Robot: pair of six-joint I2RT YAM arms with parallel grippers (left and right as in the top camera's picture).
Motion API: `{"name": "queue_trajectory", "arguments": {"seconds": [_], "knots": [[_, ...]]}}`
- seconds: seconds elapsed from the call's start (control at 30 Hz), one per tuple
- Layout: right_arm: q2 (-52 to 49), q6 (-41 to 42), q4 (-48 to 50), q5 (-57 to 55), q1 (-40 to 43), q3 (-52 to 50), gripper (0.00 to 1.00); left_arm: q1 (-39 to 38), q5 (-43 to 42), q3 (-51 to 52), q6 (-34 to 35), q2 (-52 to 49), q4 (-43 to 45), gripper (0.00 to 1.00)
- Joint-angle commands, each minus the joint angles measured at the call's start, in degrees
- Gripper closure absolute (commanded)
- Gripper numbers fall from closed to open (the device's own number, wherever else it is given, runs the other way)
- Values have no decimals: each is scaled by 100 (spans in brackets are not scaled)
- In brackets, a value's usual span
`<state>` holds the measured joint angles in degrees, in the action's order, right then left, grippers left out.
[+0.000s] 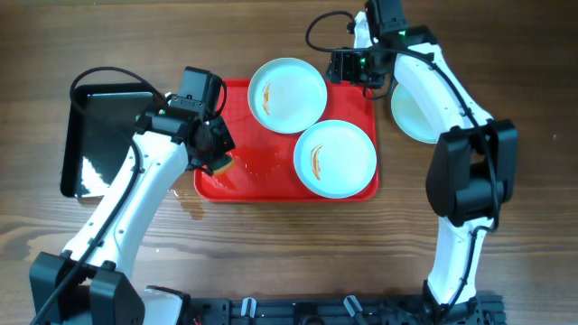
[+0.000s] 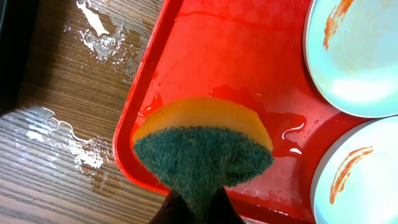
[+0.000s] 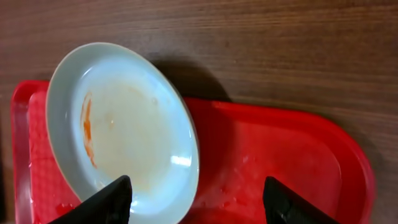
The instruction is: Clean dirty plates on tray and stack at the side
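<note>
Two smeared plates sit on the wet red tray. Left jaws pinch a sponge; right jaws spread at the far plate, whose glossy rim could slip free.

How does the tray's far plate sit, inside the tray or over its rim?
Over the rim: the plate extends past the tray's far edge above the table.

Water-splashed dark wooden table.
</note>
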<state>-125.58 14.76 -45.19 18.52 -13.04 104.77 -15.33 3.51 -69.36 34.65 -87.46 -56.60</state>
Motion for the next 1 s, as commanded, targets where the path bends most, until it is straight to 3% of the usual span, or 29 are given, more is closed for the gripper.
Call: {"name": "queue_trajectory", "arguments": {"seconds": [0.0,0.17,0.27,0.4,0.5,0.8,0.97], "knots": [[-391,63,120,-103,-229,122,34,33,35,17,35,46,15,96],[-629,205,361,-310,-402,122,42,35,37,17,35,46,11,96],[-667,284,470,-315,-481,122,53,35,37,17,33,46,22,96],[-667,282,459,-313,-518,122,54,35,37,17,35,46,39,96],[-667,282,422,-313,-522,120,64,35,37,17,35,46,39,96],[-787,216,568,-376,-769,-179,62,35,37,17,35,46,44,96],[-807,219,638,-363,-946,-192,72,35,37,17,35,46,44,96]]}}
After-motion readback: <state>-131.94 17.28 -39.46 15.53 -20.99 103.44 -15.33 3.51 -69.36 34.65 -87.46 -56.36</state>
